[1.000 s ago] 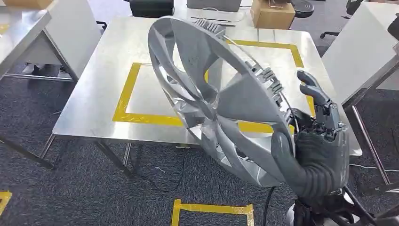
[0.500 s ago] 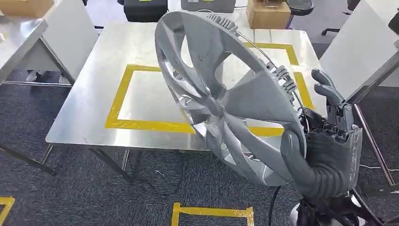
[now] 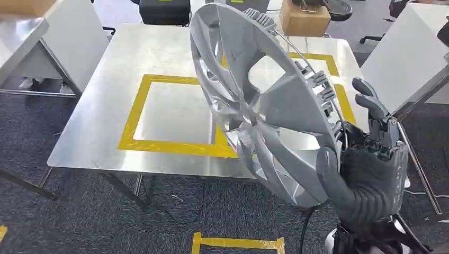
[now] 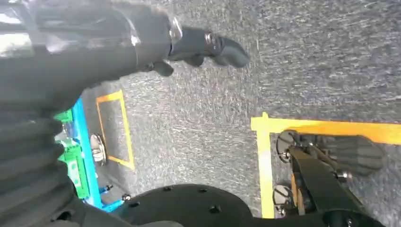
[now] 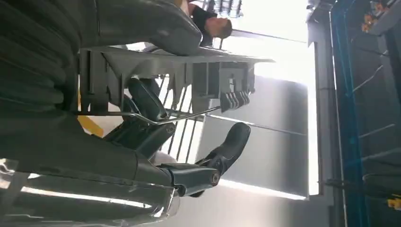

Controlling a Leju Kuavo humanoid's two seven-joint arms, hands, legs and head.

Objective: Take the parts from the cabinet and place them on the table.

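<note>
Head view puts the task past its first half, as I judge it: the part — a large grey wheel cover (image 3: 259, 106) — is out of any cabinet and in the robot's right hand (image 3: 365, 169), at the lower right of the frame. The thumb is hooked over the cover's lower rim and the other fingers lie behind it, one standing straight up, so the hand grasps the cover by its edge. The cover is tilted, its spoked face turned toward the left of the frame, and it hangs in front of the steel table (image 3: 106, 106) without resting on it, as far as I can tell.

What is left is the placing: the cover has yet to be laid down, presumably inside the yellow tape square (image 3: 138, 106) at the centre of the frame.

Right wrist view shows the cover's back-side clips and wire ring against the fingers (image 5: 227, 142).

Left wrist view has the left hand (image 4: 198, 47) over grey carpet — fingers open, with nothing in them.
</note>
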